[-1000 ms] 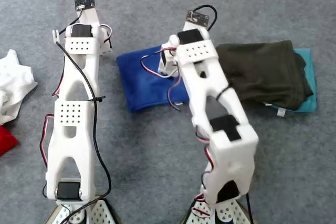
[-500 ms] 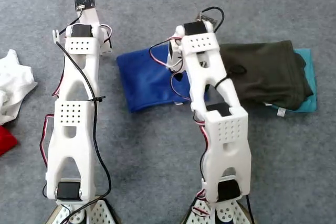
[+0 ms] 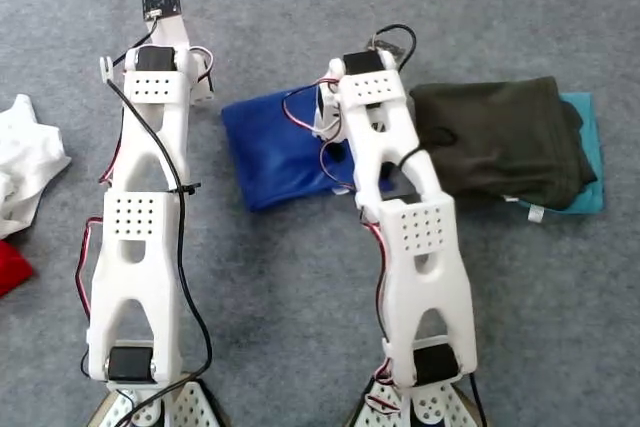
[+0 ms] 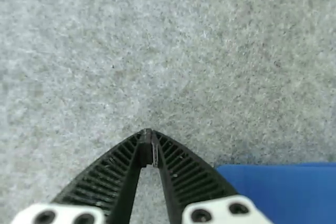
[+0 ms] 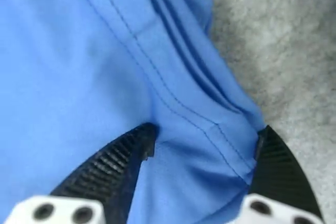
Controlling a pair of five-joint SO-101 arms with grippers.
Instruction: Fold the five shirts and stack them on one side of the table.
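Shirts, five: blue, olive, teal, white, red

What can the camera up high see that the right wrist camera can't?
High view extras: the whole left arm and right arm, a dark olive shirt lying on a teal shirt, a crumpled white shirt and a bit of red cloth at the table's edge.

Right wrist view extras: the stitched seams up close, and the black jaws standing open on either side of a folded edge.

Both share: the blue shirt and the grey table.
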